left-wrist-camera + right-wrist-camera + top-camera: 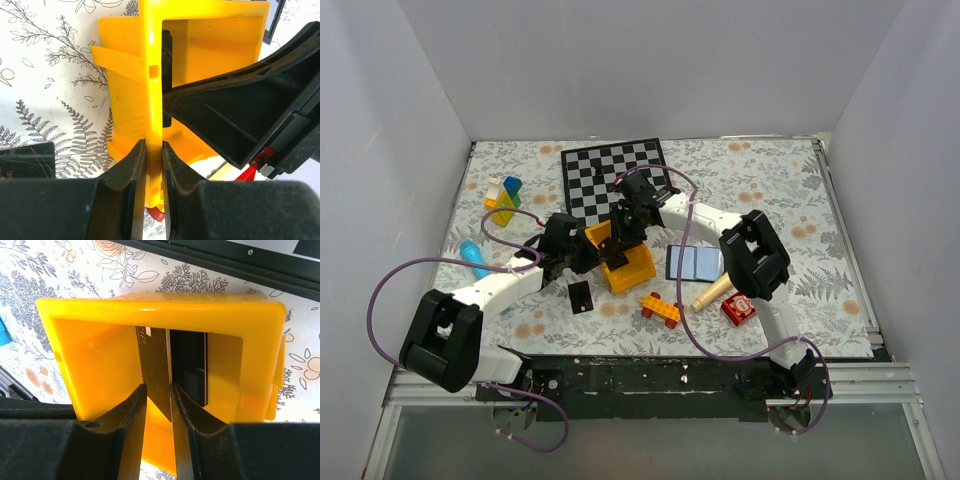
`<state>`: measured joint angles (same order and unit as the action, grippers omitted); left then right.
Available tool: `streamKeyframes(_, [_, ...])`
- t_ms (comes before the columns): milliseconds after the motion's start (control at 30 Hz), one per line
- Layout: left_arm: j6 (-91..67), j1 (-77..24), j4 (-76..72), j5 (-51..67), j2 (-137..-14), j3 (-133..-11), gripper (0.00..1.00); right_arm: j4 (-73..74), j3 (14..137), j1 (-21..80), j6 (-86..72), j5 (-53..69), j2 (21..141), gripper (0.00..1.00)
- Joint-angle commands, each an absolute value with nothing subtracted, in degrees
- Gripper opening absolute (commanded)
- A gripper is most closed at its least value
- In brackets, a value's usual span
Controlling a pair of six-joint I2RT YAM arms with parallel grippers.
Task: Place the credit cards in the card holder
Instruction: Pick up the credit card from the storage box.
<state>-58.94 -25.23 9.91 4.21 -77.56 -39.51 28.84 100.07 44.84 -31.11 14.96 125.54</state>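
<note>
A yellow bin [632,270] sits mid-table, its opening facing up. My left gripper [153,142] is shut on one wall of the bin [210,40]. My right gripper [158,386] reaches into the bin [150,310]. A thin black credit card [155,360] stands tilted between its fingers against the right one, and the jaws are wider apart than the card is thick. A second card [187,365] leans behind it. Another credit card [580,297] lies flat on the table. The card holder [695,262] lies open, blue-grey side up, right of the bin.
A chessboard [613,172] lies behind the bin. Coloured blocks [504,197] and a blue object [473,256] are at the left. Orange-red bricks [660,308], a wooden peg [712,292] and a red box [738,309] sit near the front right.
</note>
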Motion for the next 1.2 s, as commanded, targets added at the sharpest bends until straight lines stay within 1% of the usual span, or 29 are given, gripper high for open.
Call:
streamKeyframes(0, [-58.4,-25.6,11.5,4.0,-78.8,-39.9,0.0,24.0,98.0,46.8,-32.8,22.8,123.1,0.33])
streamKeyframes(300, [-58.6,-25.6,11.0,4.2,-78.6,-39.4,0.0,18.7,93.8,46.5,-33.8,27.3,122.3,0.3])
streamKeyframes(700, [-58.4,-25.6,10.9,4.5,-78.4,-39.5,0.0,21.3,93.3,46.5,-32.3,24.7,122.5,0.29])
streamKeyframes(800, [-58.4,-25.6,10.9,4.5,-78.4,-39.4,0.0,21.5,93.3,46.5,-32.0,23.8,122.4,0.22])
streamKeyframes(967, [-58.2,-25.6,11.1,4.0,-78.1,-39.3,0.0,21.9,93.0,46.4,-31.6,21.9,121.1,0.07])
streamKeyframes(1100, [-57.1,-25.5,12.0,3.4,-77.7,-39.6,0.0,21.4,91.2,45.6,-31.6,19.1,118.2,0.01])
streamKeyframes(1167, [-56.3,-25.4,12.6,2.8,-77.3,-39.7,0.0,20.1,89.7,45.0,-31.9,18.9,116.1,0.01])
